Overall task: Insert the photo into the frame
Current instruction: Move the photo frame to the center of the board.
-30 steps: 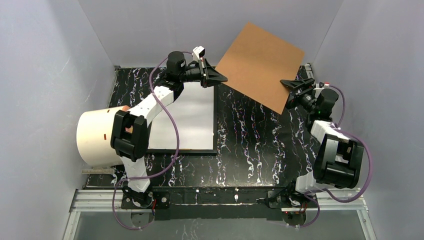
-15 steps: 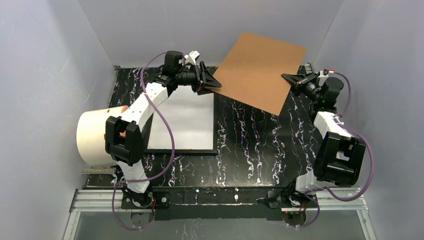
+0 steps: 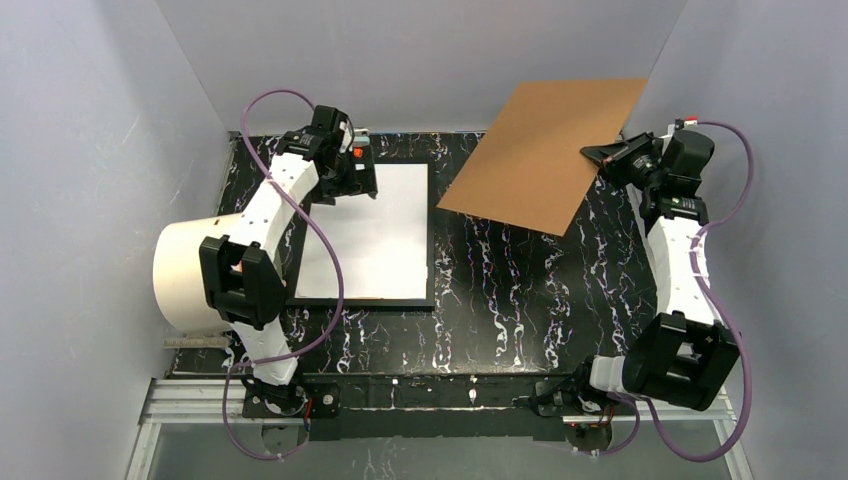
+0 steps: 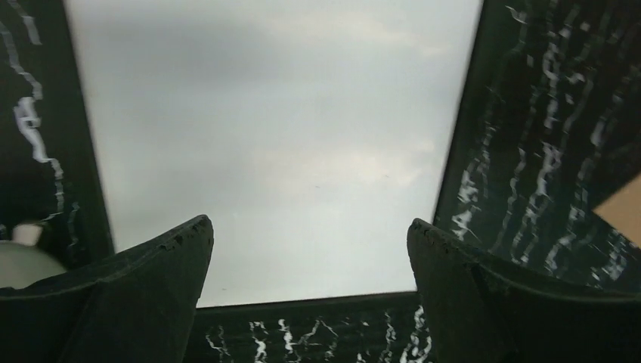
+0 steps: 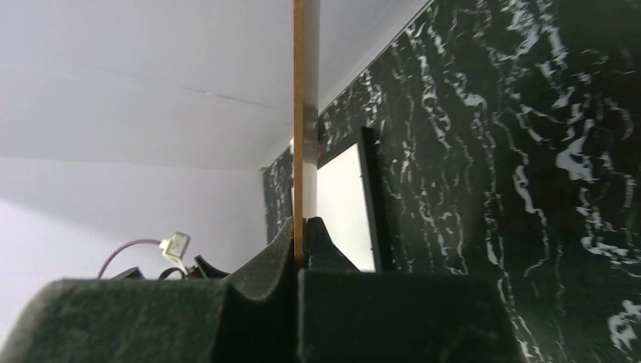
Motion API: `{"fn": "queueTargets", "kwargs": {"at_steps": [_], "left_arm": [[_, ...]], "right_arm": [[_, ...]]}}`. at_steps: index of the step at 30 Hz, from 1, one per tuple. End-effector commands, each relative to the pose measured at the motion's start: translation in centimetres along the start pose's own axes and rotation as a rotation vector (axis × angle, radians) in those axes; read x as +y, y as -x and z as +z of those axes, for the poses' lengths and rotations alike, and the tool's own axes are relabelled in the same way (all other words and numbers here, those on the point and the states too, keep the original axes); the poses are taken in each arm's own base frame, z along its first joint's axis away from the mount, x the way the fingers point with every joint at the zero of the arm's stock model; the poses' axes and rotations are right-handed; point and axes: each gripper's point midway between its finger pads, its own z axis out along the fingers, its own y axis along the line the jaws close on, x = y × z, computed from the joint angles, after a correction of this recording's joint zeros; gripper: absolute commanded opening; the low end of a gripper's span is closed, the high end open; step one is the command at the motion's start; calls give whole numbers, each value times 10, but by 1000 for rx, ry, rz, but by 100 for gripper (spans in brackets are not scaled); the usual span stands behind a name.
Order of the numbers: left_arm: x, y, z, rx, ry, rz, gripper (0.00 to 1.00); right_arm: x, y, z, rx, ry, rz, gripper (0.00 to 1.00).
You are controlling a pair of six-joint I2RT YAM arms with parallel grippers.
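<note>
Presently the frame (image 3: 370, 302) lies flat on the left half of the table (image 3: 500, 290), its sides squared to the table's edges. From above it reads as nearly square, so which side is the longer cannot be told with confidence. The photo (image 3: 380, 235) lies inside the black rim with its plain white back upward. The printed side is not visible, so which way the picture points cannot be told.

The left gripper (image 3: 358, 186) hangs over the far end of the frame with its jaws spread wide and nothing between them. In the left wrist view the white sheet fills the gap between the two fingers.

The right gripper (image 3: 597, 154) is clenched on the right edge of the brown backing board (image 3: 545, 150). The board is held tilted in the air over the far right of the table, well apart from the frame. In the right wrist view it appears edge-on between the pads.

The table surface is black with white marble veining. Pale grey walls (image 3: 420, 60) enclose it on three sides. A white cylinder (image 3: 185, 275) lies just beside the frame's left side.
</note>
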Motion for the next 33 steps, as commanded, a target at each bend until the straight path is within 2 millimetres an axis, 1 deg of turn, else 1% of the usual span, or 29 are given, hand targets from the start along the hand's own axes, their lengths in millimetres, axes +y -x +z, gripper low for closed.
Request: {"fn": "queueTargets", "kwargs": {"at_steps": [1,5,11,17,22,24,26,28,29,33], "left_arm": [[62,8,0,-62,287,4,99],[94,12,18,-95,395,-49,98],[130,-3,56,-38,448,-101,98],[157,-2,81,-49,463,-144,98],[163,-2,101,-56,408,-174,98],[162,-7,110,-37,340,-216,98],[156,-12,118,-23,243,-265,98],[154,-15,123,-15,164,-312,98],[156,-15,124,-15,139,-332,98],[151,-21,130,16,80,-339,98]], "right_arm": [[10,18,-20,-84,-88,-138,1],[6,20,-22,-84,-117,-159,1],[1,16,-19,-66,-122,-155,1],[-2,15,-16,-51,-126,-142,1],[-8,14,-11,-32,-137,-121,1],[-10,14,-10,-31,-143,-116,1],[-11,15,-8,-29,-149,-112,1],[-12,15,-6,-22,-153,-107,1],[-12,15,-5,-19,-154,-106,1],[-13,17,-1,-12,-155,-95,1]]}}
